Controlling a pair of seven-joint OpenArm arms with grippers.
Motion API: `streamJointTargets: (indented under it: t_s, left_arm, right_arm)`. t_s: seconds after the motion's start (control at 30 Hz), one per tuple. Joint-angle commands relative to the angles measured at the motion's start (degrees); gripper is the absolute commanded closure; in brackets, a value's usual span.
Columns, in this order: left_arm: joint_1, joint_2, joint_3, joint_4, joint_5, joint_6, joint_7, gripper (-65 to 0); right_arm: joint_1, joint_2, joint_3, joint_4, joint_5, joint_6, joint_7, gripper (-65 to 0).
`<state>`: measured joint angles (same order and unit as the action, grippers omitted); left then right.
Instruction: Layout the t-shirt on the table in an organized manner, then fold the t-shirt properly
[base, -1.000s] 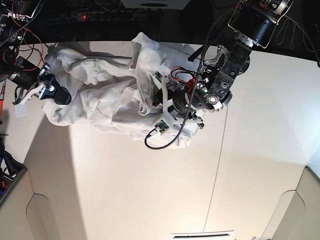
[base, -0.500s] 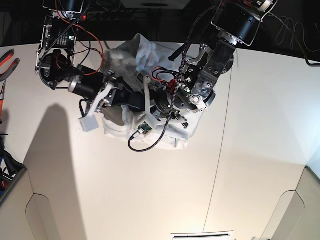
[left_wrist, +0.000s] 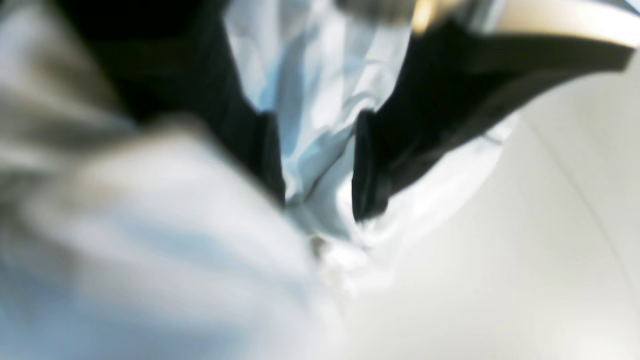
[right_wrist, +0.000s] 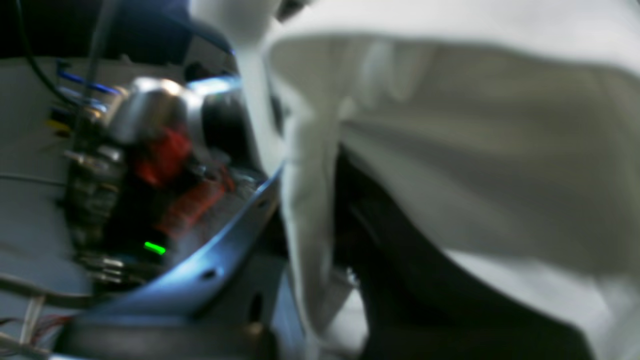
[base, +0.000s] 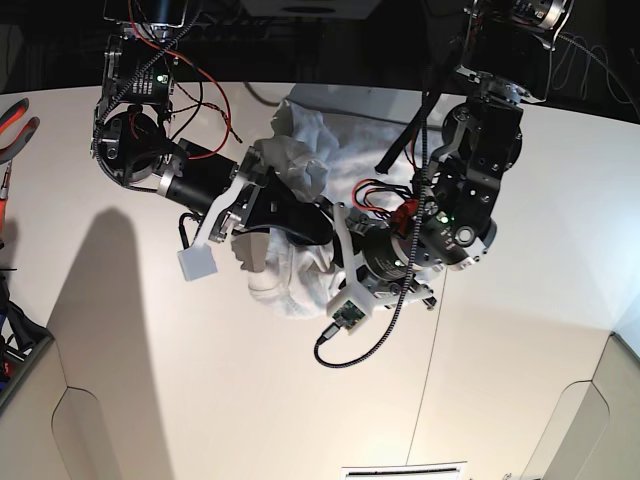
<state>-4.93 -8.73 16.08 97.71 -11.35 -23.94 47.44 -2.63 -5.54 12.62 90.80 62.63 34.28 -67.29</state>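
Right gripper (base: 300, 215), at base view's left: jaws together, pinching the wrinkled white cotton t-shirt (base: 300, 170). Shirt bunched mid-table on the matte white tabletop (base: 200, 380). Left gripper (left_wrist: 320, 165): jaws apart, straddling cloth. Layout unfinished; folding not begun.

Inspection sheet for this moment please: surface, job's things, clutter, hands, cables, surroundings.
Surface: white table, thin dark seam running across it, bare in the foreground.
Job's things: white t-shirt bunched in a heap near the far edge, not laid out, not folded.
Clutter: orange-handled pliers at the left edge.
Hands: left hand open, black fingers on either side of a fold of shirt; right hand shut, buried in the fabric, grip not visible.
Cables: black cable looping off the left arm to its wrist camera; red wires on the right arm.
Surroundings: dark background behind the table; dark equipment with red parts at the left edge.
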Motion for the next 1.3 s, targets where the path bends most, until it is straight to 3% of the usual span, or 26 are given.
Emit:
streamJointTargets:
  t_s: [0.0,0.23,0.4,0.53,0.63,0.77,0.83,0.9,1.13,1.27]
  left_arm:
    - [-1.6,-0.9,-1.2,1.5,-1.7,0.1,-2.2,-26.0]
    - [-1.6,-6.2,-7.5,1.5,-5.1,0.0,-1.0,-26.0]
    - [-0.7,-9.7,-11.3,1.5,-9.2,-2.5,2.6,-26.0]
    - [2.5,-12.2,-12.8,1.4,-8.2,-2.4,2.5,-26.0]
    - [5.1,-12.5,-12.8,-0.5,-6.1,-2.2,2.3,-20.4]
    - [7.1,-12.3,-12.8,-6.4,-6.2,-2.2,-1.6,-5.2]
    - [7.1,-11.9,-12.8,-9.9,-6.1,-2.3,-2.1,-1.2]
    - [7.1,-11.3,-12.8,-12.5,-6.1,-2.3,-2.4,-1.1]
    - [7.0,-11.1,-12.8,-13.8,-10.9,-2.5,-2.4,-1.1]
    - [7.0,-11.1,-12.8,-13.8,-15.6,-5.4,-2.4,-1.1]
  right_arm:
    - [0.4,0.3,0.0,0.7,0.6,0.2,-0.6,0.0]
    - [0.4,0.3,0.0,0.7,0.6,0.2,-0.6,0.0]
    - [0.4,0.3,0.1,0.9,0.6,0.2,-0.6,0.0]
    - [0.4,0.3,0.0,2.3,0.7,0.2,-0.6,0.0]
    - [0.4,-0.1,-0.3,4.8,0.8,0.3,-0.6,0.0]
    - [0.4,-2.1,-3.4,8.2,-0.2,0.5,0.1,0.0]
    - [0.4,-3.1,-6.2,8.9,-2.1,0.5,1.6,0.0]
    - [0.4,-3.1,-10.1,8.9,-5.6,0.4,4.2,0.0]
    - [0.5,-3.1,-21.5,8.8,-25.9,-1.4,19.0,0.0]
    - [2.5,-3.1,-25.4,7.7,-33.9,-3.7,21.6,0.0]
